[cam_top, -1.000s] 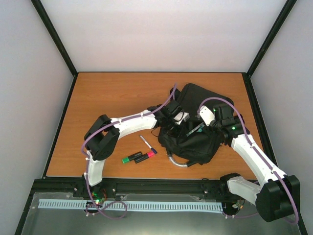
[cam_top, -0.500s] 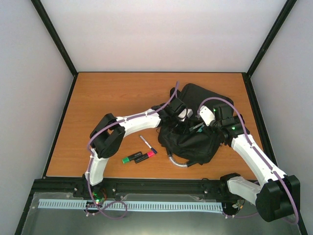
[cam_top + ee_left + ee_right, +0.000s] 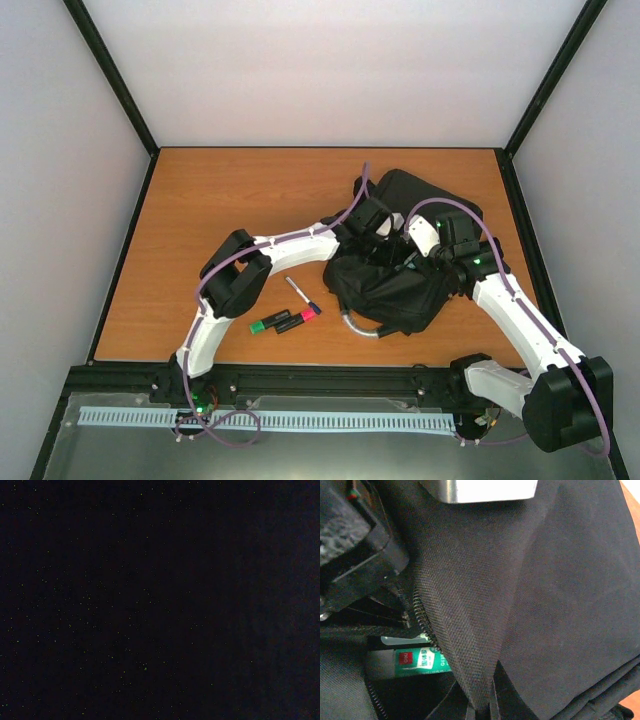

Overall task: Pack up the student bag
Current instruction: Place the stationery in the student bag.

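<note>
The black student bag [image 3: 400, 280] lies at the right of the table, and its fabric fills the right wrist view [image 3: 560, 605]. My left gripper [image 3: 381, 238] reaches into the bag's opening. Its fingers are hidden there, and the left wrist view is all dark. My right gripper [image 3: 481, 709] is shut on a fold of the bag's zip edge and holds it up; it shows in the top view too [image 3: 412, 262]. A green-labelled item [image 3: 417, 661] lies inside the open bag.
A green marker [image 3: 264, 323], a pink marker [image 3: 300, 318] and a black-and-white pen [image 3: 303, 293] lie on the table left of the bag. The bag's grey loop handle [image 3: 362, 330] sticks out at its near edge.
My left arm has stretched further right and its gripper has gone deeper into the bag's opening. My right arm has stayed in place, holding the fabric.
</note>
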Controlling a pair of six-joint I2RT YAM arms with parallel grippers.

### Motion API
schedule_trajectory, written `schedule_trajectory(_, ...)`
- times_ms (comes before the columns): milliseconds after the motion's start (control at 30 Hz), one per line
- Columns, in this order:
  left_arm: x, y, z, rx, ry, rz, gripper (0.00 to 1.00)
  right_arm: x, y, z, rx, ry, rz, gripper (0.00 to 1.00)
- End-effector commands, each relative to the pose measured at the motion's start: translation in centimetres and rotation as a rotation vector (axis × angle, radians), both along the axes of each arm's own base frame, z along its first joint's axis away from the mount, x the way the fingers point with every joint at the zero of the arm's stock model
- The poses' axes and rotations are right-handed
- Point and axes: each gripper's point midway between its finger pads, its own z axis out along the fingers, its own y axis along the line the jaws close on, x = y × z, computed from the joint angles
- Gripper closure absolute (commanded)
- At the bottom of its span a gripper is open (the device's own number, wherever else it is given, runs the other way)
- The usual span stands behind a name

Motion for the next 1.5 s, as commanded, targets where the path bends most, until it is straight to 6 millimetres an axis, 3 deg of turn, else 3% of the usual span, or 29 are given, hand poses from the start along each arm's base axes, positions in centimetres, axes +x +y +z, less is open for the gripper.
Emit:
schedule_trajectory(0,1.3,-1.2,2.9,-0.091,-0.066,0.036,0.99,0.6,1.3,1.4,0.054,-0.053,0.043,0.97)
schedule_trajectory(233,0.1,2.3,4.2,-0.040,-0.116,0.078,0.97,0.6,1.3,1.5,0.053,-0.055,0.045,0.97)
schedule_trajectory(400,-0.7,3.6,2.6,-0.025,-0.100,0.101,0.98,0.6,1.3,1.5,0.055,-0.055,0.046,0.97)
schedule_trajectory(700,-1.0,0.5,-0.2,-0.040,-0.068,0.056,0.99,0.6,1.4,1.4,0.057,-0.051,0.048,0.97)
schedule_trajectory(967,0.4,-2.9,0.5,-0.109,-0.120,0.074,0.99,0.6,1.2,1.2,0.050,-0.046,0.043,0.97)
schedule_trajectory(1100,0.2,-2.8,1.7,-0.151,-0.149,0.080,0.99,0.6,1.1,1.0,0.046,-0.043,0.040,0.97)
schedule_trajectory(1267,-0.7,-1.0,3.3,-0.130,-0.181,0.067,0.98,0.6,1.2,0.9,0.046,-0.039,0.040,0.97)
schedule_trajectory(1367,-1.8,-0.2,4.2,-0.109,-0.181,0.025,0.87,0.6,1.2,0.9,0.047,-0.039,0.044,0.97)
schedule_trajectory(1467,-3.0,1.1,3.6,-0.049,-0.165,-0.023,0.50,0.6,1.2,0.9,0.047,-0.039,0.044,0.97)
